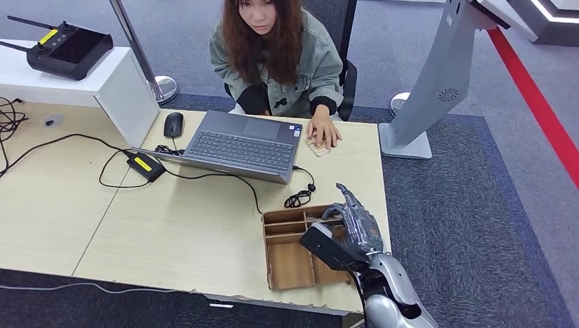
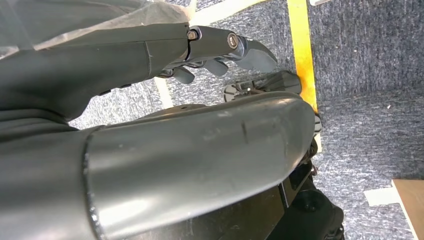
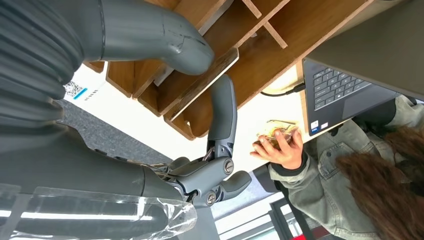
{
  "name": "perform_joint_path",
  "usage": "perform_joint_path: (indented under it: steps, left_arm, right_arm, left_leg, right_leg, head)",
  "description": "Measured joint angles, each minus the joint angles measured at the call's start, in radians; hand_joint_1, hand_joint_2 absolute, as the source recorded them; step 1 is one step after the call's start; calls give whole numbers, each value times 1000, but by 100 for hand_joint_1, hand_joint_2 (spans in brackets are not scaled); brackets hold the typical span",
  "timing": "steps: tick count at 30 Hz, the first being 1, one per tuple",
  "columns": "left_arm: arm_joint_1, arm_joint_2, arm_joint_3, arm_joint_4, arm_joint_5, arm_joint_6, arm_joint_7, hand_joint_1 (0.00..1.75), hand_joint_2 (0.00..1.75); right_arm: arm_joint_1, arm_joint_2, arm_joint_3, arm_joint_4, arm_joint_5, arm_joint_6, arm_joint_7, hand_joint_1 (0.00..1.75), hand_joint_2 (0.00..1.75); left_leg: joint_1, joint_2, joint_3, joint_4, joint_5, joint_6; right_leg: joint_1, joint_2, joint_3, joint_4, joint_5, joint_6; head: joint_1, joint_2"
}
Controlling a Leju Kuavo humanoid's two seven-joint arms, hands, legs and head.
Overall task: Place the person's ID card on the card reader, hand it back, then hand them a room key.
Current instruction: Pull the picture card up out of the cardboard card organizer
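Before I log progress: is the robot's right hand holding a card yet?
No. The right hand reaches into the wooden organizer, thumb and finger on either side of a divider.

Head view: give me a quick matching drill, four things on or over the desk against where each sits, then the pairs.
Things:
1. mouse
2. right hand
3. person's hand
4. power brick

Places:
A. over the wooden tray
B. on a card at the desk's far edge
C. beside the laptop, on its cable side
D. near the white box

Pairs: 1-D, 2-A, 3-B, 4-C
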Motion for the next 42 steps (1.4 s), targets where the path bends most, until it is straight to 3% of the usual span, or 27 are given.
perform_joint_path:
  steps: [6,14,23,30,38,42]
  left_arm:
    - [0,0,0,0,0,4,9,0,0]
    - [5,6,2,0,0,12,105,0,0]
    - [5,10,2,0,0,12,107,0,0]
    - [6,11,2,0,0,8,103,0,0]
    - [6,11,2,0,0,4,95,0,0]
    - [6,11,2,0,0,2,92,0,0]
  right_arm:
    - [0,0,-1,0,0,-3,-1,117,175]
    - [29,14,-3,23,-35,-51,-53,113,175]
    - [37,25,-3,48,-51,-56,-59,116,175]
    - [38,30,-3,58,-58,-58,-58,135,175]
    - [38,34,-3,66,-59,-74,-58,132,175]
    - [37,34,-3,69,-51,-80,-54,142,175]
  left_leg:
    - [0,0,0,0,0,0]
    - [0,0,0,0,0,0]
    - [0,0,0,0,0,0]
    - [0,0,0,0,0,0]
    - [0,0,0,0,0,0]
    - [0,0,0,0,0,0]
  right_leg:
    - [0,0,0,0,0,0]
    - [0,0,0,0,0,0]
    - [0,0,0,0,0,0]
    - [0,0,0,0,0,0]
    - [0,0,0,0,0,0]
    - [0,0,0,0,0,0]
  head:
    - [0,0]
    - [0,0]
    - [0,0]
    - [0,0]
    - [0,0]
    - [0,0]
